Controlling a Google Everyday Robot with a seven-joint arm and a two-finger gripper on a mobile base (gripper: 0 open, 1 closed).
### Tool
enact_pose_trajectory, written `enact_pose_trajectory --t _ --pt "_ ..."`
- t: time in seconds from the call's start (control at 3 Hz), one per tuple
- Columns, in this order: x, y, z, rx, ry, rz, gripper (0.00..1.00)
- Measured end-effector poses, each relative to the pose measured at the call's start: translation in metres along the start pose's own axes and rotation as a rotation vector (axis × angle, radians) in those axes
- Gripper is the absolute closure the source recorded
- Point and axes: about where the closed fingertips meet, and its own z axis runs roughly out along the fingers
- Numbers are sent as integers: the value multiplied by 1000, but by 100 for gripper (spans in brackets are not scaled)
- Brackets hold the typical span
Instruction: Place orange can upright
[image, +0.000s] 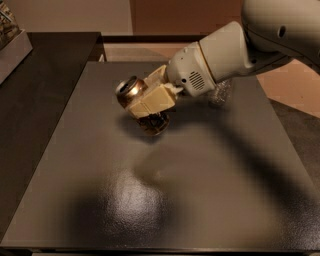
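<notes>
Big flat table top, dark grey and a bit shiny, with a bright patch of light near the front. Soft dark shadows across it. At the back of the table, a clear plastic bottle, partly hidden, off to the right of the gripper, up over the back-middle of the table. On the left, right beside the table, a darker, almost black counter. In the top left corner, a pale box. On the right, tan floor.
</notes>
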Motion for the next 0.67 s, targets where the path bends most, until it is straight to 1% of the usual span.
enact_pose_trajectory --t 0.33,0.67 --pt "0 -1 0 -21 -120 -14 100" --pt "4 -1 1 -36 -226 -44 100"
